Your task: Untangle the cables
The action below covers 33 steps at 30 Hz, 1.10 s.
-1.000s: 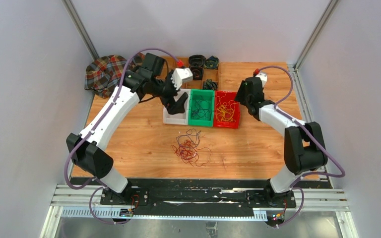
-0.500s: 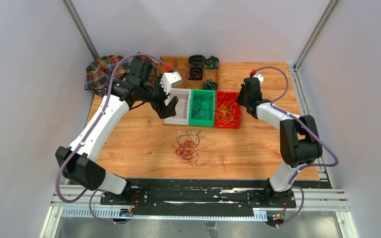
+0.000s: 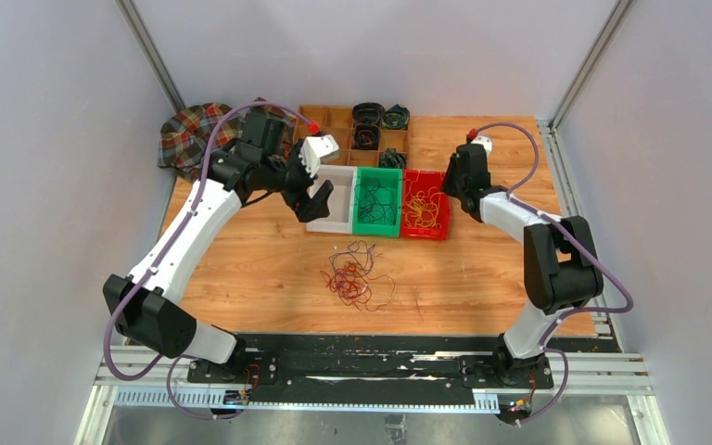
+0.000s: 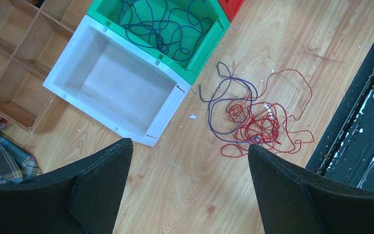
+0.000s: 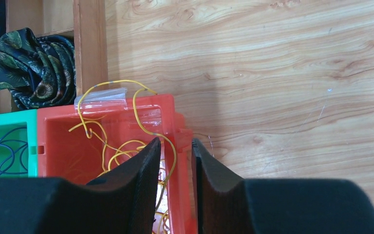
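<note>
Stretching under both arms, the counter (image 3: pixel 260 264) carries a red bin (image 5: pixel 58 146). The left claw (image 4: pixel 190 146) hangs spread wide, tangled red and blue cables (image 4: pixel 253 124) lying beyond its tips. The right claw (image 5: pixel 175 142), nearly pressed together at the bin's corner, straddles a yellow strand (image 5: pixel 171 146); whether pinched, I cannot tell.

Wood-grain tbl (image 3: pixel 269 269), glossy plastic bin (image 4: pixel 117 87), plaid cloth (image 3: pixel 190 134).

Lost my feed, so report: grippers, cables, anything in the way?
Left gripper open, empty, near white bin. Right gripper barely open over red bin corner, yellow cable in the gap. Red-blue tangle loose on table, nothing on it.
</note>
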Each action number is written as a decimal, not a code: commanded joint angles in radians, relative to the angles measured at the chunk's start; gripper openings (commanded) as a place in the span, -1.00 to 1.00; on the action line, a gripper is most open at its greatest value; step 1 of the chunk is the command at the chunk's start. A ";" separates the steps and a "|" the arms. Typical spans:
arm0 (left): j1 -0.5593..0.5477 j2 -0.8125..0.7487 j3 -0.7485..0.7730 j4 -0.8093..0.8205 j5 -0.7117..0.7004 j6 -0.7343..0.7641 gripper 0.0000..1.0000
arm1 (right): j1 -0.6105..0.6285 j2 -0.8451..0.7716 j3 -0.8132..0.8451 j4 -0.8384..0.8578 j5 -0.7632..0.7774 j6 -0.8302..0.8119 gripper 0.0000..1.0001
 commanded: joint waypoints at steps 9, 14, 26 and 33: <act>0.009 -0.039 -0.039 0.041 0.021 -0.013 0.84 | -0.017 -0.043 -0.006 0.028 0.031 -0.040 -0.68; 0.009 -0.043 -0.054 0.055 0.024 -0.020 0.84 | -0.014 -0.050 -0.002 0.016 0.041 -0.054 -0.94; 0.019 -0.058 -0.075 0.069 0.024 -0.023 0.84 | -0.008 -0.027 0.006 0.008 0.003 -0.036 -0.99; 0.023 -0.061 -0.076 0.075 0.030 -0.027 0.83 | 0.033 -0.025 -0.004 0.005 0.023 -0.049 -0.99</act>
